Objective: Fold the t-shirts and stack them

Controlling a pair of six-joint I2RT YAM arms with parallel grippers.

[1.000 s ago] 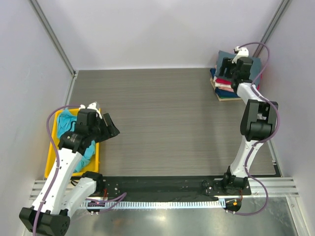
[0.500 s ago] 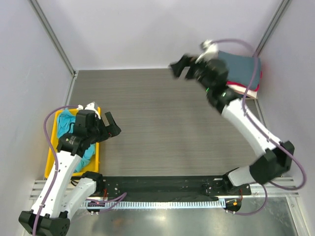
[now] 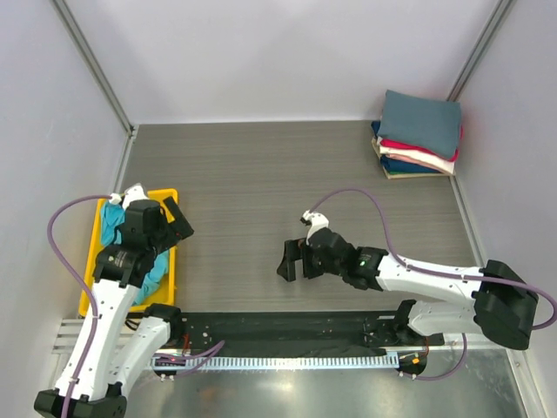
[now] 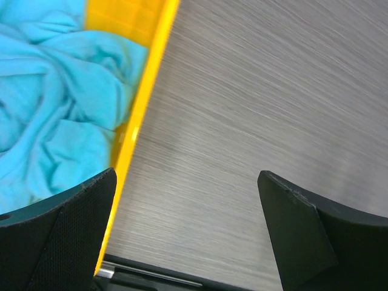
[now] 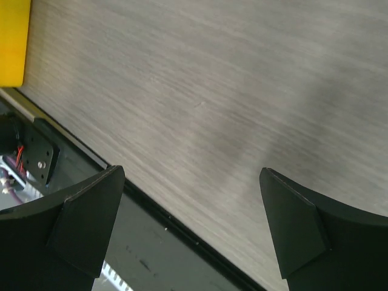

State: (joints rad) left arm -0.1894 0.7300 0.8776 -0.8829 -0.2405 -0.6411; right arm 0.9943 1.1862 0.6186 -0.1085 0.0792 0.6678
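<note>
**A:** What has just changed on the table (image 3: 261, 174)?

**B:** The right gripper (image 3: 291, 259) was up at the folded stack (image 3: 409, 161) in the far right corner a second ago. It has swung back to the near middle of the table, its jaws wide and holding nothing. The slate grey-blue t-shirt (image 3: 422, 120) lies folded on top of the stack.

**A:** And the left side?

**B:** The left gripper (image 3: 174, 219) hovers over the inner rim of the yellow bin (image 3: 171, 261), jaws also spread wide and empty. The teal t-shirt (image 4: 54, 109) lies crumpled inside. I judge it is the last one left to fold.
</note>
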